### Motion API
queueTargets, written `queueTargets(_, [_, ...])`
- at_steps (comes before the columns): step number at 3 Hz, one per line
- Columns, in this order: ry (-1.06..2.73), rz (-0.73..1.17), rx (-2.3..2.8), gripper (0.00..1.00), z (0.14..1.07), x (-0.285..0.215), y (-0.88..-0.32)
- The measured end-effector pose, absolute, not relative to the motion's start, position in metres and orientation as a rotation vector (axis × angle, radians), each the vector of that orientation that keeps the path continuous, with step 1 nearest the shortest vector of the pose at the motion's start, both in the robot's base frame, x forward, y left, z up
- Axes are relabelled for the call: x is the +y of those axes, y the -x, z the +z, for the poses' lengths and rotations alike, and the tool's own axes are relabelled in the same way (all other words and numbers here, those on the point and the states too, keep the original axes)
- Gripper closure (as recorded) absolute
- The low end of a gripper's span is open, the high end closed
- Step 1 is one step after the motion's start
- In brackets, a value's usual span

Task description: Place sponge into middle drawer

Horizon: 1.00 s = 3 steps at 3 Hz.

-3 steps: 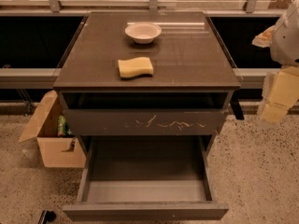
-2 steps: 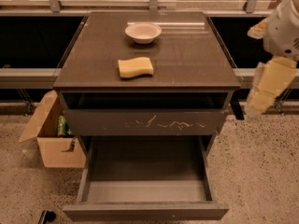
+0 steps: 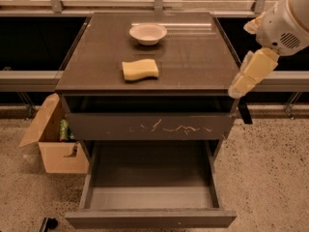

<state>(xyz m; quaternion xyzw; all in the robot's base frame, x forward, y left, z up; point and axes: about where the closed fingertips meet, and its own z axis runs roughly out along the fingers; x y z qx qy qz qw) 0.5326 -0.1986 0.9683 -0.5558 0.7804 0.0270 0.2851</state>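
Observation:
The yellow sponge [image 3: 140, 69] lies flat on the top of the dark cabinet [image 3: 193, 66], a little left of centre near the front edge. The middle drawer [image 3: 149, 218] is pulled far out below, its plain front panel toward me and its lighter grey floor [image 3: 149, 197] bare. My gripper [image 3: 247, 75] hangs from the white arm [image 3: 285, 23] at the cabinet's right front corner, above the top, well to the right of the sponge and apart from it.
A white bowl [image 3: 148, 34] stands at the back of the cabinet top. The upper drawer [image 3: 149, 127], with white scratches on its front, is slightly open. An open cardboard box [image 3: 53, 144] stands on the floor at the left. A railing and glass run behind.
My gripper and arm have moved left, from beside the cabinet to its right front corner. The sponge, bowl and drawers have not moved.

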Motion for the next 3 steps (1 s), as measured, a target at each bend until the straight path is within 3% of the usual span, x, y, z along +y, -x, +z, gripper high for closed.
queueTargets(1, [1.362, 0.285, 1.994, 0.0, 0.959, -0.173, -0.556])
queueTargets(3, [1.406, 0.33, 1.95, 0.0, 0.949, -0.151, -0.574])
